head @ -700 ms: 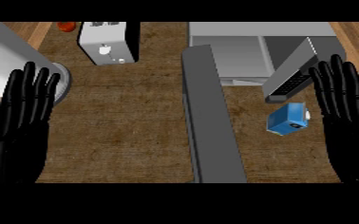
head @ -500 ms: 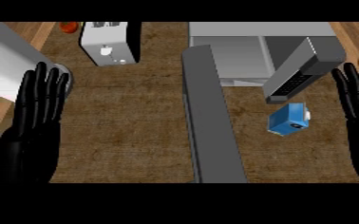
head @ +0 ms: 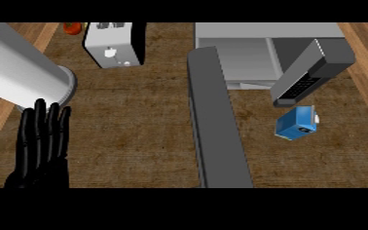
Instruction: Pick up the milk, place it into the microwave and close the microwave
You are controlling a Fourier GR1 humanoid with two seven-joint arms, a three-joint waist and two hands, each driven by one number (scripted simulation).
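The milk (head: 296,123) is a small blue carton with a white top, lying on the brown counter at the right. Just above it hangs the microwave's dark control panel (head: 314,71) with its keypad. The microwave (head: 237,53) is a pale grey box at the top right, and its cavity faces the view. Its open door (head: 218,122) shows edge-on as a long dark grey bar running down the middle. My left hand (head: 43,148) stands at the lower left, fingers straight and pointing up, holding nothing. My right hand does not show.
A white and black toaster (head: 111,44) stands at the top left, with a small red thing (head: 70,28) beside it. A large pale grey cylinder (head: 32,75) slants in from the upper left, just above my left fingertips. Bare counter (head: 137,126) lies between my hand and the door.
My right hand has slid out of the picture past the right edge. My left hand has sunk lower, and the grey cylinder at the upper left now fills more of the picture.
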